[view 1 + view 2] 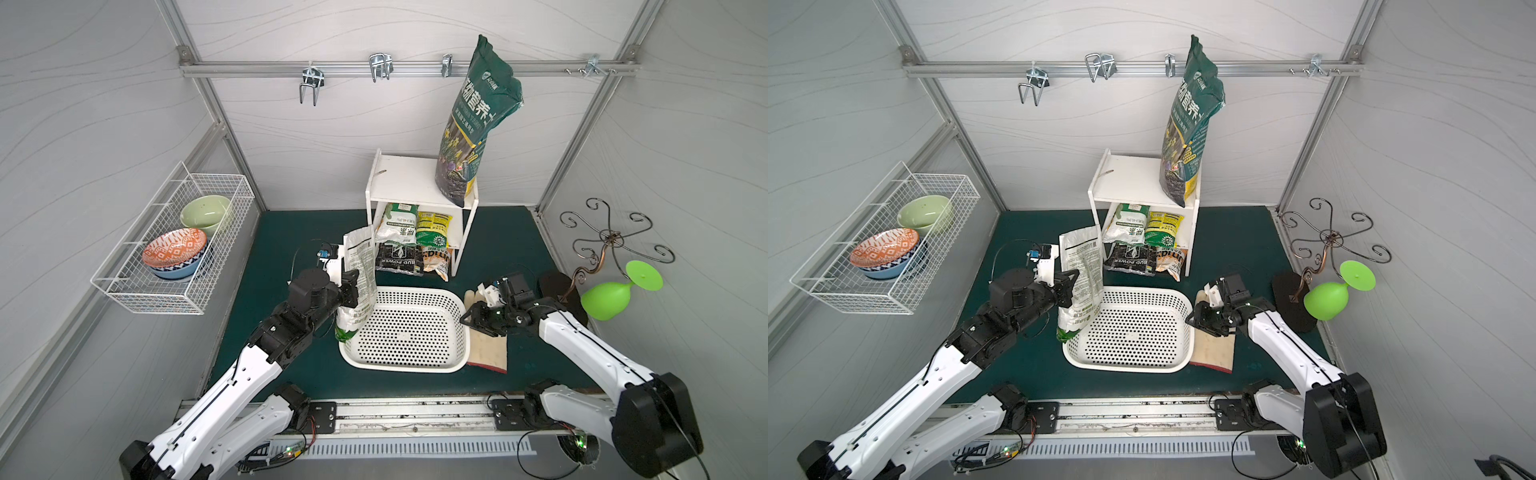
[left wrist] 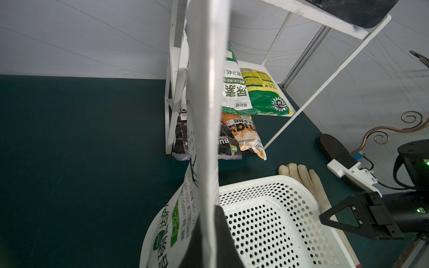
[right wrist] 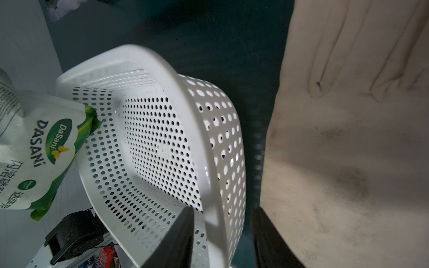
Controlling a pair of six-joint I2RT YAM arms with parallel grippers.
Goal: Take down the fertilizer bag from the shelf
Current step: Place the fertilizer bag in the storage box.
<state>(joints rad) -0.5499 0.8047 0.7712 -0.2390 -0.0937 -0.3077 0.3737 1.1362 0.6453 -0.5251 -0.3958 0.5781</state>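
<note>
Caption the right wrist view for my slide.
Right gripper straddling the white basket's rim, glove beside it.

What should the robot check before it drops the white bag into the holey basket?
1. Left gripper shut on the white bag: ok.
2. Bag is off the shelf: ok.
3. Bag hangs fully over the basket: cannot tell; its bottom corner is at the rim.
4. Nothing lying inside the basket: ok.
5. Right gripper clamps the basket rim: not ok; the jaws straddle it with gaps.
</note>
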